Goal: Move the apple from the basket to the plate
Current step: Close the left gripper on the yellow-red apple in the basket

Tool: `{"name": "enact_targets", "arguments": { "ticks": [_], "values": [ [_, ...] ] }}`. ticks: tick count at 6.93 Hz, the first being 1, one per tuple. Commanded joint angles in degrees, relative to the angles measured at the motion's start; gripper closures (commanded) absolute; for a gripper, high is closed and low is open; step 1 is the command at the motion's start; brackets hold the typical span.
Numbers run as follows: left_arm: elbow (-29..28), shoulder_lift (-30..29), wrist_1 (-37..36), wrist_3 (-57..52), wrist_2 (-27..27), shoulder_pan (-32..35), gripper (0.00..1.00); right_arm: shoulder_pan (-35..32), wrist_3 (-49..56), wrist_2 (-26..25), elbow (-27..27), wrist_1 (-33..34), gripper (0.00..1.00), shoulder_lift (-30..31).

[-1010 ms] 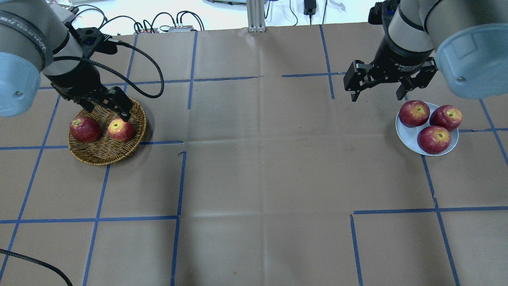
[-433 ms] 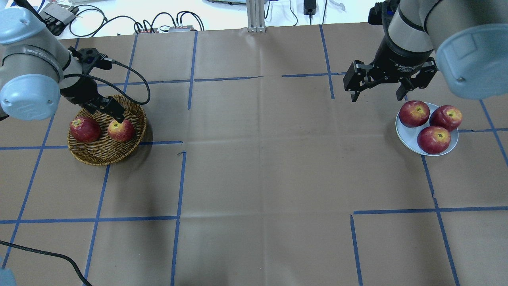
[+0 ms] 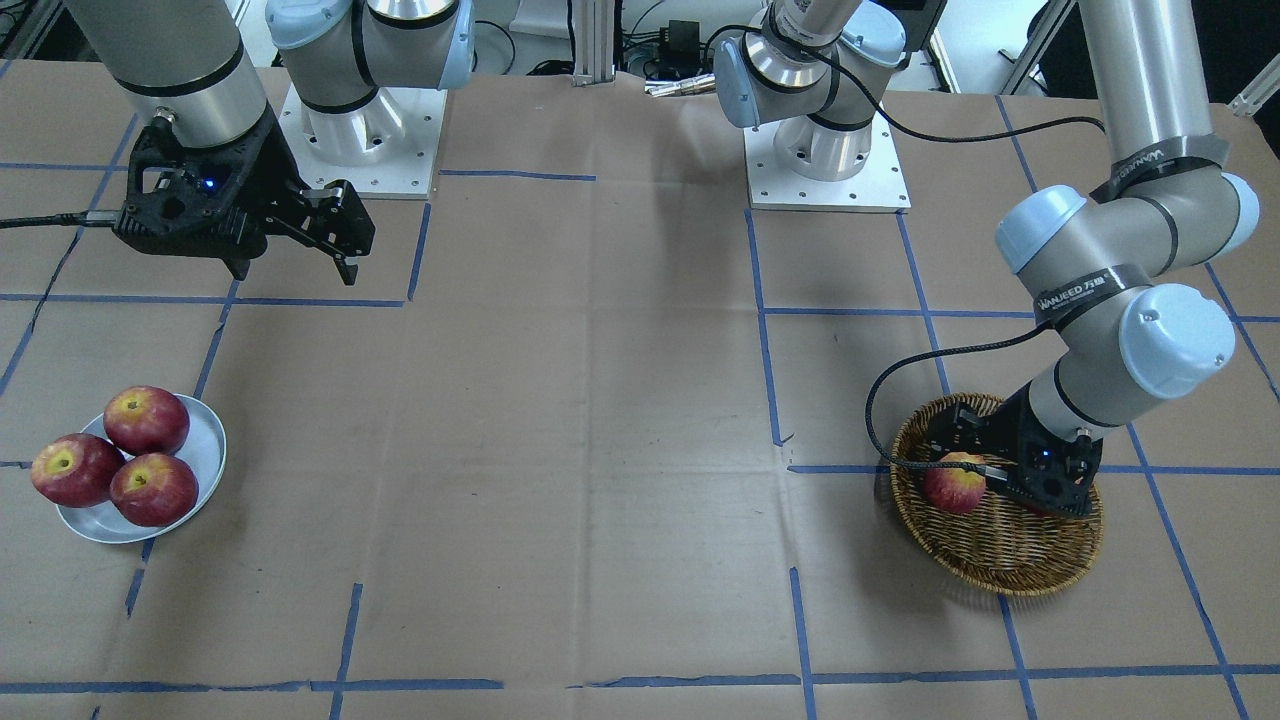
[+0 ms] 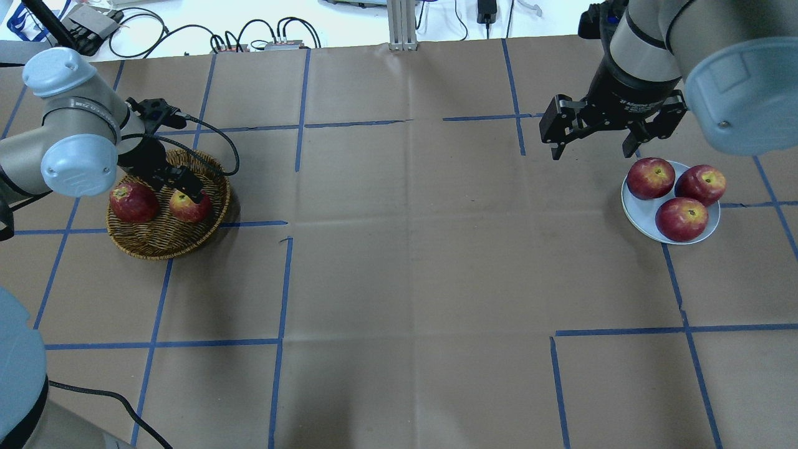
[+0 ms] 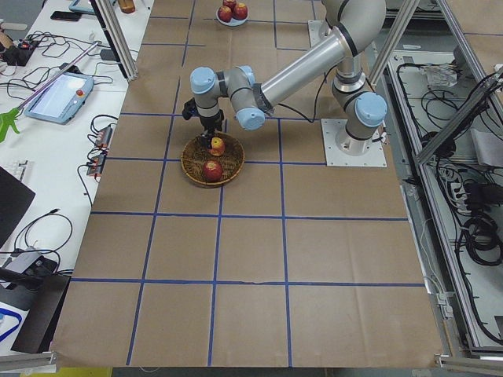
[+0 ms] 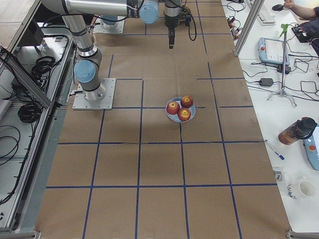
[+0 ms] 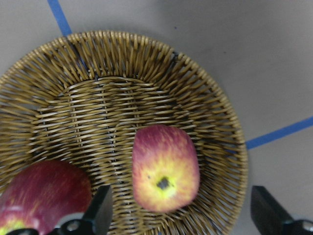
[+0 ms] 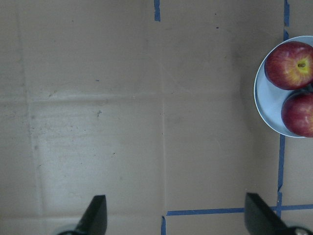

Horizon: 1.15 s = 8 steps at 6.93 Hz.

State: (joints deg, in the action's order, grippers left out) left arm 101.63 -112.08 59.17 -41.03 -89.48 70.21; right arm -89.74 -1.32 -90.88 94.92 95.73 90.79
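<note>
The yellow-streaked red apple lies in the wicker basket at the table's left, next to a darker red apple. My left gripper is open and low over the basket. In the left wrist view its fingertips stand to either side of the apple, apart from it. The pale plate at the right holds three red apples. My right gripper is open and empty, above the table just left of the plate and beyond it.
Blue tape lines grid the brown paper table. A black cable loops from my left wrist over the basket's far rim. Cables and boxes lie past the table's far edge.
My left arm has swung and lowered, bringing the open gripper down close over the yellow-streaked apple. The apples and my right arm have not moved.
</note>
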Motion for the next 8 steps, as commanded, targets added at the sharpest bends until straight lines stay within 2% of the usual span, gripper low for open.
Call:
{"name": "enact_targets", "arguments": {
  "ticks": [1, 2, 4, 6, 7, 8],
  "values": [
    [-0.02, -2.77, -0.72, -0.02, 0.01, -0.6, 0.02, 0.0, 0.0, 0.0, 0.0, 0.07, 0.0, 0.0],
    [-0.02, -4.62, -2.64, -0.02, 0.1, -0.6, 0.05, 0.0, 0.0, 0.0, 0.0, -0.02, 0.0, 0.0],
    [-0.02, -4.99, -2.75, 0.68, 0.19, 0.1, 0.21, 0.0, 0.0, 0.0, 0.0, -0.02, 0.0, 0.0],
    [0.76, -4.29, -2.66, 1.12, 0.19, 0.54, 0.51, 0.0, 0.0, 0.0, 0.0, 0.07, 0.0, 0.0],
    [1.2, -3.33, -2.57, 1.39, 0.27, 0.72, 0.55, 0.0, 0.0, 0.0, 0.0, -0.02, 0.0, 0.0],
    [-0.1, -0.79, -1.44, 6.09, 0.1, 2.11, 0.56, 0.0, 0.0, 0.0, 0.0, -0.02, 0.0, 0.0]
  ]
}}
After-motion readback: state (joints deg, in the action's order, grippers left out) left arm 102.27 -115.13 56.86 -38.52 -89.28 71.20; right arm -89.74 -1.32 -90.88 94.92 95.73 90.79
